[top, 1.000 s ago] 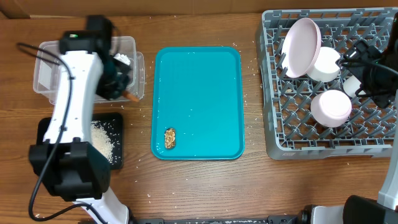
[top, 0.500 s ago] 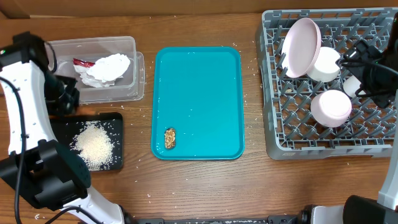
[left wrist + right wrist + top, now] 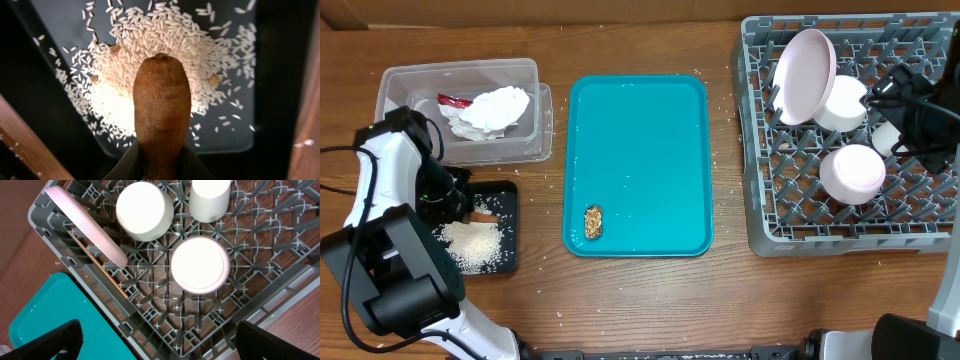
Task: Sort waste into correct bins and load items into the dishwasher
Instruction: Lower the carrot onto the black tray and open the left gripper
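Observation:
My left gripper [image 3: 457, 198] is shut on the orange-brown carrot-like stick [image 3: 162, 110] and holds it low over the black tray [image 3: 510, 200], above the loose white rice [image 3: 150, 65]. The stick's tip [image 3: 482, 215] points across the tray. In the clear tub [image 3: 395, 90] lie a red wrapper [image 3: 453, 100] and a crumpled white napkin [image 3: 492, 107]. A small brown chunk [image 3: 593, 222] rests on the teal tray [image 3: 638, 140]. The grey rack [image 3: 800, 215] holds a plate [image 3: 805, 70], two bowls [image 3: 842, 103] [image 3: 852, 172] and a cup [image 3: 887, 135]. My right gripper [image 3: 160, 345] hangs open above the rack's corner, empty.
Stray rice grains dot the wooden table around the teal tray and the rack. The right arm [image 3: 925, 115] reaches over the rack's right side. The left arm's base [image 3: 400, 290] stands at the table's front left, beside the black tray.
My left arm has swung from over the clear tub forward to the black tray, carrying the carrot-like stick. The right arm has not moved.

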`<state>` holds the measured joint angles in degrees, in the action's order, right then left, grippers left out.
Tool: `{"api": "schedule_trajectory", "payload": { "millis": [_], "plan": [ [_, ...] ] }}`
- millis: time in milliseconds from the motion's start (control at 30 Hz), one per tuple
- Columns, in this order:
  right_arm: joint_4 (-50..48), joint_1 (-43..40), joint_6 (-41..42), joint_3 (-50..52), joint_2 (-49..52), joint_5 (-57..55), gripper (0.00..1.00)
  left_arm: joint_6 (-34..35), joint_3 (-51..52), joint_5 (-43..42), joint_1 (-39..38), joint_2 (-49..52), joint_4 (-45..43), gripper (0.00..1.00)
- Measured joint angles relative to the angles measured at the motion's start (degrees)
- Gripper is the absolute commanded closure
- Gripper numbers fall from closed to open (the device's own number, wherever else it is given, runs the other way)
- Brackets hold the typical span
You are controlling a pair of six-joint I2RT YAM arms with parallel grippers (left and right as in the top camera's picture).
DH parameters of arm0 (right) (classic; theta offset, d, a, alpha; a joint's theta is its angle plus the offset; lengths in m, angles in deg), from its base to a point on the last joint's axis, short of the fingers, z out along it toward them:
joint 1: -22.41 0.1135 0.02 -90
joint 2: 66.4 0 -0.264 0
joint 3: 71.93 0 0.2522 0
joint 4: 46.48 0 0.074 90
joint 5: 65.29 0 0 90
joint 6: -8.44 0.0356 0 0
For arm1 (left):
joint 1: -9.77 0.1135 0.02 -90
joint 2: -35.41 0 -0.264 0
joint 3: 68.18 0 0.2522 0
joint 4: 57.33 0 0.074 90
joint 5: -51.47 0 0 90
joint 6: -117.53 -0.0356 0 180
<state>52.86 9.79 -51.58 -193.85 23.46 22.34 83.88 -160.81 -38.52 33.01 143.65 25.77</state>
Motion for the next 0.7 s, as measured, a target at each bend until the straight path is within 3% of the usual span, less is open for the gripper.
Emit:
{"api": "schedule_trajectory", "payload": {
  "millis": [167, 233, 267, 300, 333, 700],
  "plan": [
    [0.0, 0.0, 0.0, 0.0, 0.0, 0.0, 0.00, 0.2, 1.4, 1.2, 0.0, 0.0, -1.0, 0.78],
    [0.0, 0.0, 0.0, 0.0, 0.0, 0.0, 0.00, 0.2, 1.4, 2.1, 0.0, 0.0, -1.2, 0.71],
    [0.0, 0.0, 0.0, 0.0, 0.0, 0.0, 0.00, 0.2, 1.4, 2.4, 0.0, 0.0, -1.2, 0.52],
    [0.0, 0.0, 0.0, 0.0, 0.0, 0.0, 0.00, 0.3, 1.4, 2.8, 0.0, 0.0, -1.2, 0.09],
    [0.0, 0.0, 0.0, 0.0, 0.0, 0.0, 0.00, 0.3, 1.4, 3.1, 0.0, 0.0, -1.2, 0.01],
    [0.0, 0.0, 0.0, 0.0, 0.0, 0.0, 0.00, -3.7, 1.0, 3.5, 0.0, 0.0, 3.2, 0.00]
  ]
}}
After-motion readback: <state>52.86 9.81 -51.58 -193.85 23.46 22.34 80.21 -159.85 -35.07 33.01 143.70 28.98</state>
